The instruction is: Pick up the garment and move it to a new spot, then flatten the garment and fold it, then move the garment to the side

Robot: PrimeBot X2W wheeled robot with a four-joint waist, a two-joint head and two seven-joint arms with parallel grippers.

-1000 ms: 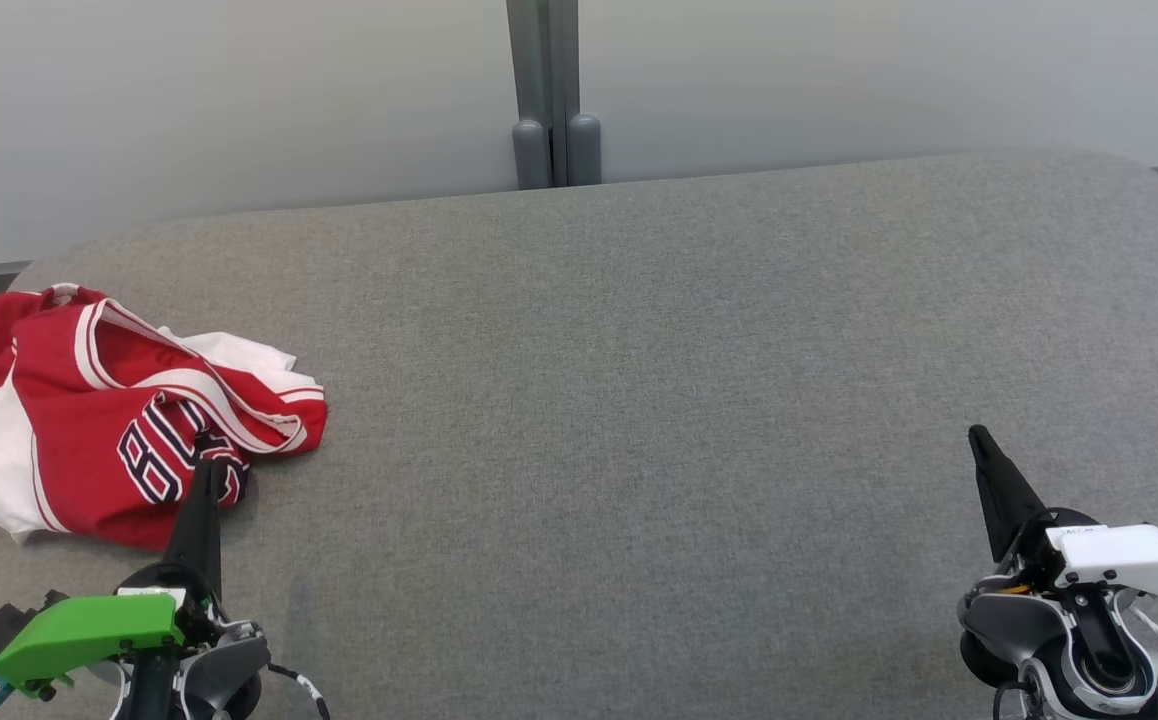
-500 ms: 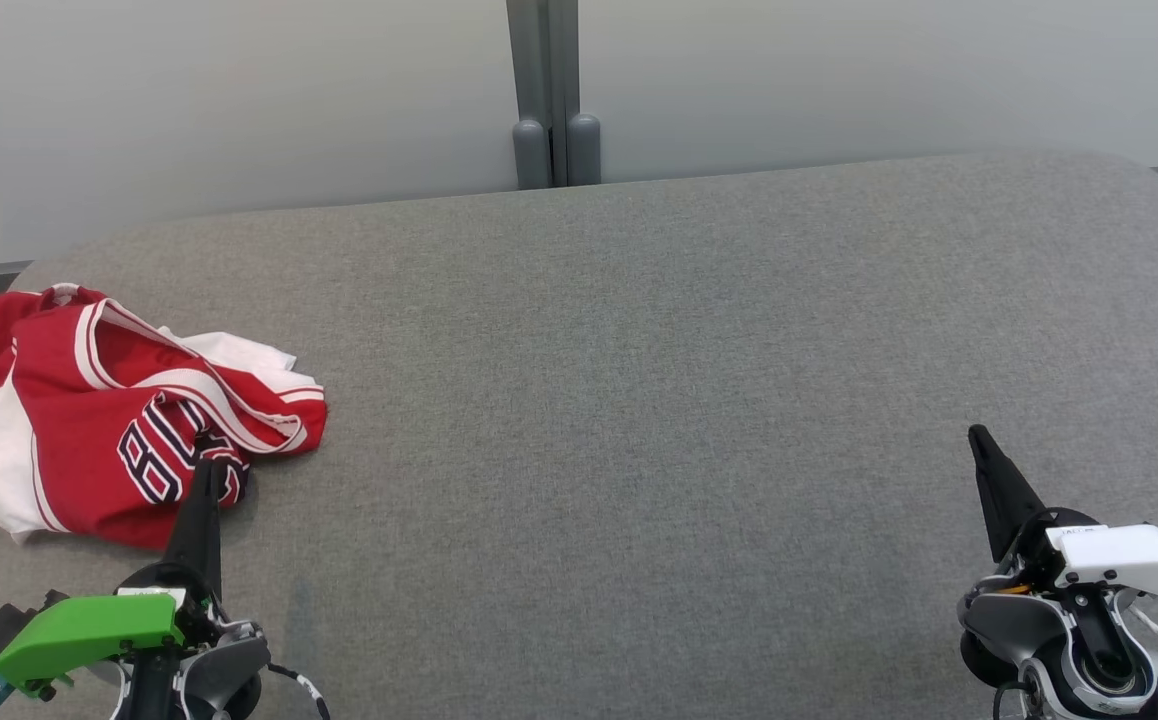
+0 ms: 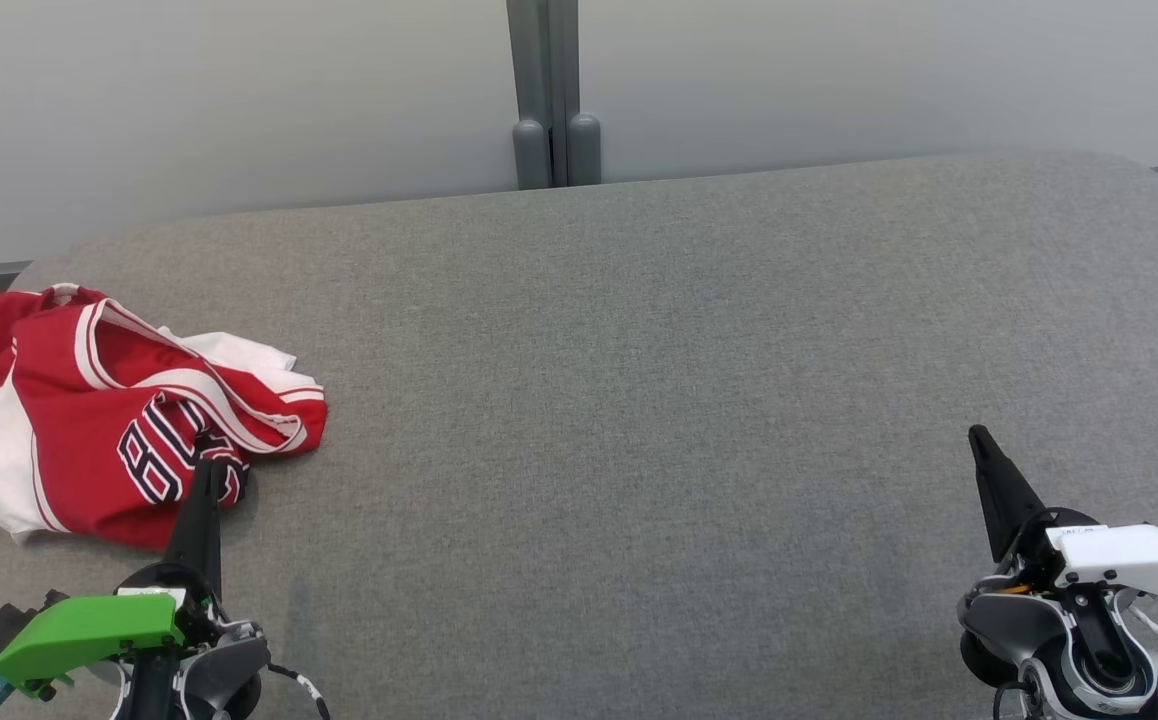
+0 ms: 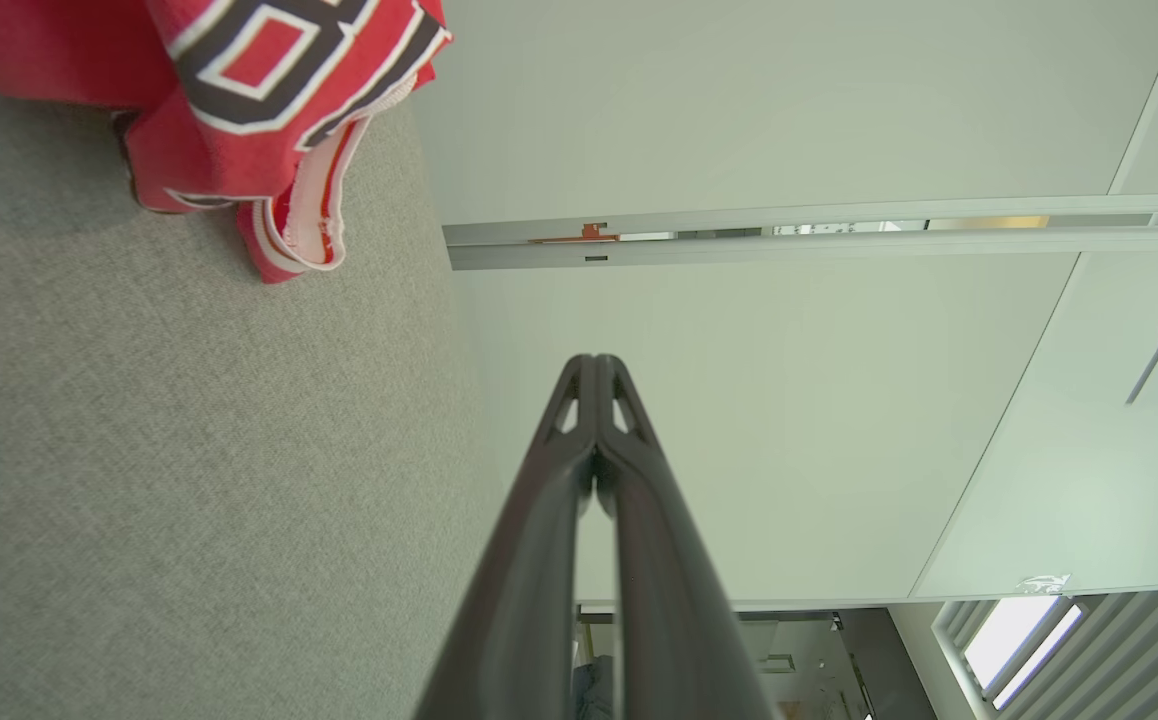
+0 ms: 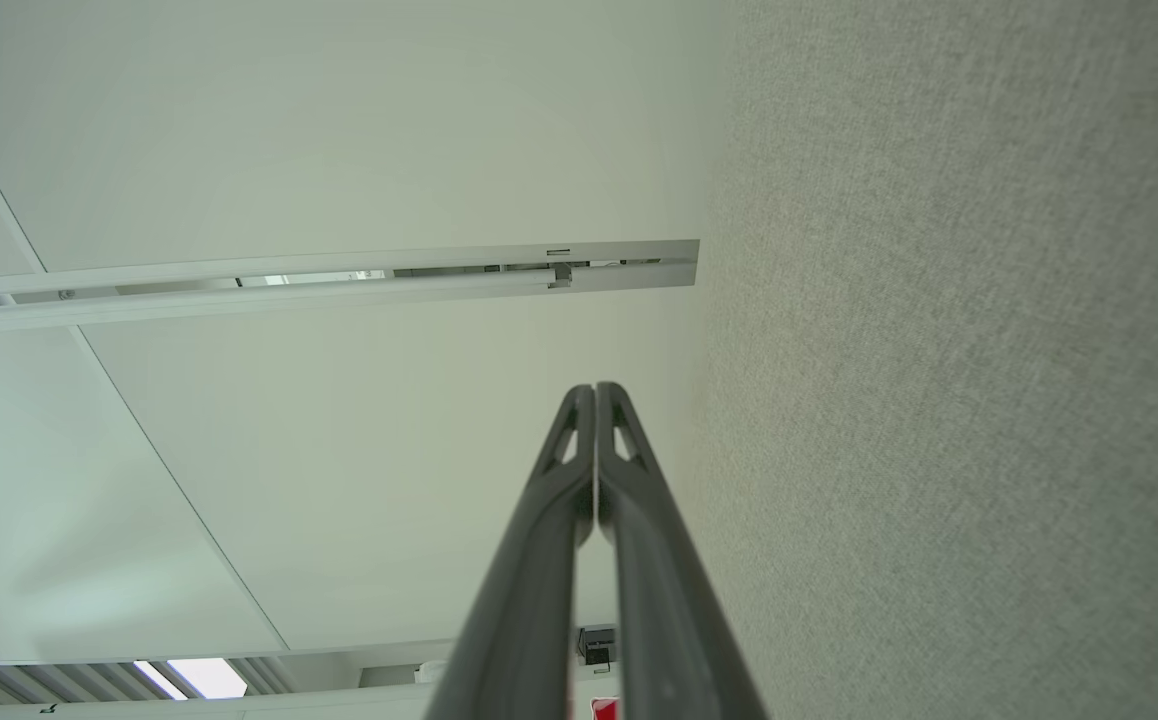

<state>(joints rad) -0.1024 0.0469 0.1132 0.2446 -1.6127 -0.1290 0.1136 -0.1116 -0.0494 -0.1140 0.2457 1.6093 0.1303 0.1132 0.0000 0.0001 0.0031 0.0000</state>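
Garment (image 3: pixel 89 420) unmoved (crumpled, far left), both jaws still pressed together

The garment (image 3: pixel 89 420) lay on the padded surface (image 3: pixel 639 380), at my far left. My left gripper (image 3: pixel 205 464) sat just before its near edge. My right gripper (image 3: pixel 978 434) sat well apart, at the near right. A wall (image 3: pixel 239 100) stood behind.

No delta over the last second. Garment (image 3: pixel 89 420), left gripper (image 3: pixel 205 468) and right gripper (image 3: pixel 979 436) show no visible shift, and the head view framing is identical.
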